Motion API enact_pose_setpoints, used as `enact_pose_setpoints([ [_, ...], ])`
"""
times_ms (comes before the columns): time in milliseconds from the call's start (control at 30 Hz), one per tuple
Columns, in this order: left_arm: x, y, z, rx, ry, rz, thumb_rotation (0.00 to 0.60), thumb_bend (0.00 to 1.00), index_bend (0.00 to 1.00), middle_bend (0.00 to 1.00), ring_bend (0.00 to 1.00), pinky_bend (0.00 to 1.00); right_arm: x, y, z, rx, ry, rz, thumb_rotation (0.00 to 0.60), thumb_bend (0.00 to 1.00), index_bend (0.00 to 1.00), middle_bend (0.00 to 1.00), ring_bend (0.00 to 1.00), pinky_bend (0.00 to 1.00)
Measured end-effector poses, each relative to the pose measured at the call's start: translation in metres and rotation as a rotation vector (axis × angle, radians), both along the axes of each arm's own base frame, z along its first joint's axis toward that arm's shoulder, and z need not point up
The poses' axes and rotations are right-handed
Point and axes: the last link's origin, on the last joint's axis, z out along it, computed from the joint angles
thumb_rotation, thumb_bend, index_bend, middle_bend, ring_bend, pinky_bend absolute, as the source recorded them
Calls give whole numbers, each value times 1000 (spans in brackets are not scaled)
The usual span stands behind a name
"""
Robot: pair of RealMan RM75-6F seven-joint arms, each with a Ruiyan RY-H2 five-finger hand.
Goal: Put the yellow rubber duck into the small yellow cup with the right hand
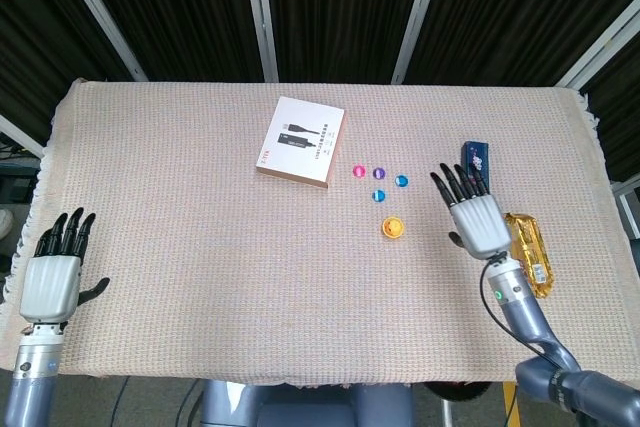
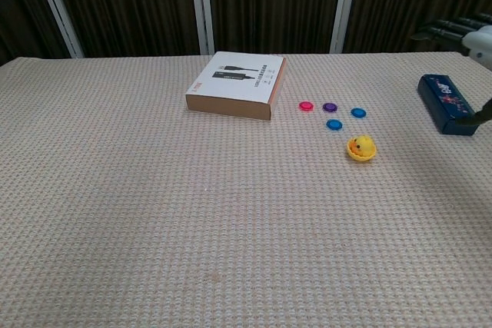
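Now one yellow rubber duck [image 2: 361, 146] sits in one small yellow cup [image 2: 362, 156] beside four buttons [image 1: 379, 173], both spread hands, right hand [image 1: 477, 222] near the blue box and left hand [image 1: 50, 278] near the left table edge.

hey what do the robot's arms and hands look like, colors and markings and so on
Both the left hand and right hand have light grey backs and black fingers. The forearms are blue-grey metal with rounded joints. A small green light shows on the right wrist, and a blue-green mark on the left wrist.

head overhead, chest low, shared table [image 1: 200, 277]
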Motion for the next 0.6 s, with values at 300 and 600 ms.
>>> enact_pose_setpoints([
  [300,2,0,-3,-12,9,-13,600,35,0,0,0,171,-41,45,37,-27,-78,-112,600,0,0,0,0,0],
  [600,3,1,-4,-22,8,-11,600,35,0,0,0,171,-80,67,38,-25,-175,-255,600,0,0,0,0,0],
])
